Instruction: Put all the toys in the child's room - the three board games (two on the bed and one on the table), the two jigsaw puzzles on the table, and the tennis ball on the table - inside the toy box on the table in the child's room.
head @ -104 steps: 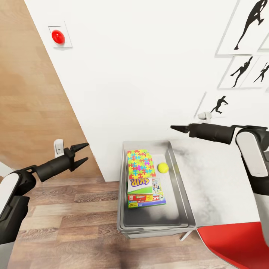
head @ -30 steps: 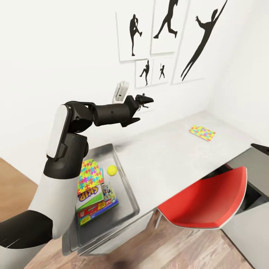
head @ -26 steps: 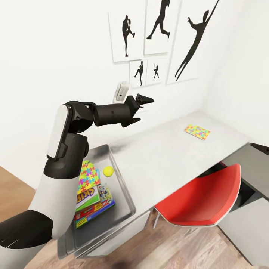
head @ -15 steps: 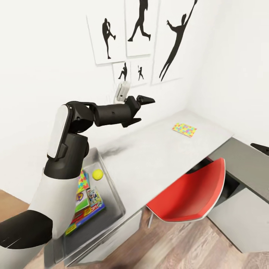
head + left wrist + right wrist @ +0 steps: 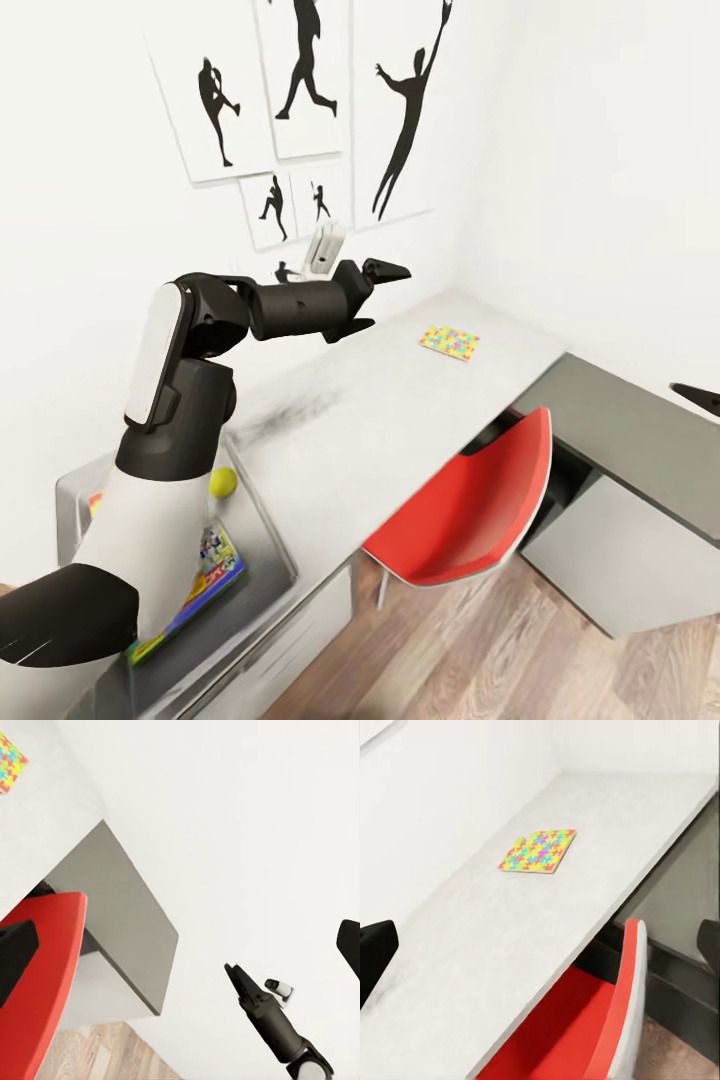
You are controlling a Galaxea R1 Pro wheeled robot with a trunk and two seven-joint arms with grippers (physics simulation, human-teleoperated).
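Note:
The pale grey toy box (image 5: 268,522) stands at the near left end of the table (image 5: 380,400). In it lie the tennis ball (image 5: 222,483) and a stack of board games (image 5: 205,580), mostly hidden behind my left arm. One jigsaw puzzle (image 5: 450,342) (image 5: 538,850) (image 5: 9,761) lies flat on the pale table top near the far corner. My left gripper (image 5: 372,297) hangs open and empty above the table, well short of that puzzle. My right gripper (image 5: 540,945) is open and empty; its tip (image 5: 697,397) shows over the dark desk section.
A red chair (image 5: 470,500) is tucked under the table between the toy box and the dark grey desk section (image 5: 620,430). Black silhouette prints (image 5: 300,80) are on the white wall. The floor (image 5: 480,650) is wood plank.
The head camera has swung right, so the toy box has slid to the picture's lower left and the desk corner has come into view. Both arms hold the same pose.

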